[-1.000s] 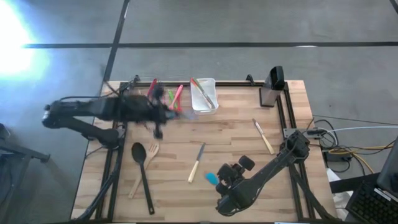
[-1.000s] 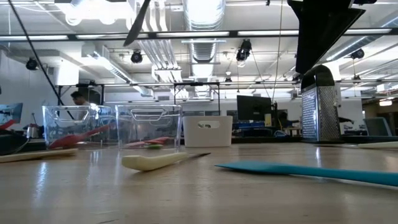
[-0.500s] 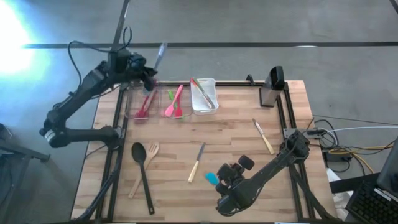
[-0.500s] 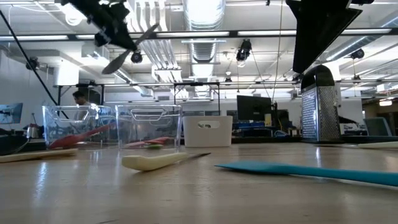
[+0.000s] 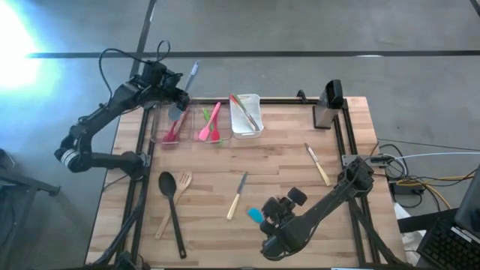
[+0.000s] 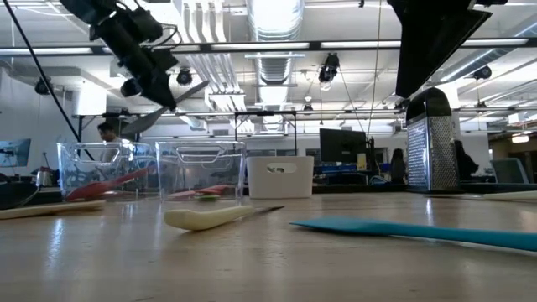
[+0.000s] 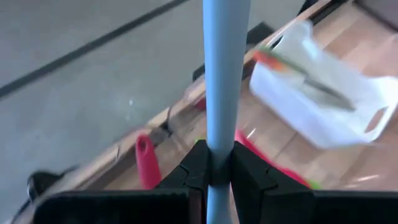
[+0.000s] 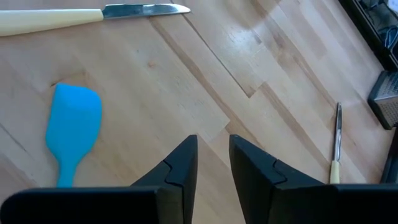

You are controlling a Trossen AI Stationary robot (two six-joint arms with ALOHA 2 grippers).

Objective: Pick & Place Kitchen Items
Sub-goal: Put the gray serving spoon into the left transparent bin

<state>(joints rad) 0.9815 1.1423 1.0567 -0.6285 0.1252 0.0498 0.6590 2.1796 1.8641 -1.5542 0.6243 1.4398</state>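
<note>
The left gripper [image 7: 212, 163] was up over the clear bins [image 5: 184, 126], squeezing a grey spatula [image 7: 219, 74]. The right gripper [image 8: 212, 157] hung slightly open above the table [image 5: 285, 161], near a blue spatula [image 8: 73, 129].

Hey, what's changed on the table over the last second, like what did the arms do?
The left gripper, shut on the pale blue utensil, swung from over the table's left side up to the back-left corner and now hangs above the clear bins. The right gripper stayed low beside the teal spatula, holding nothing. The knife, black spoon and wooden fork have not moved.
</note>
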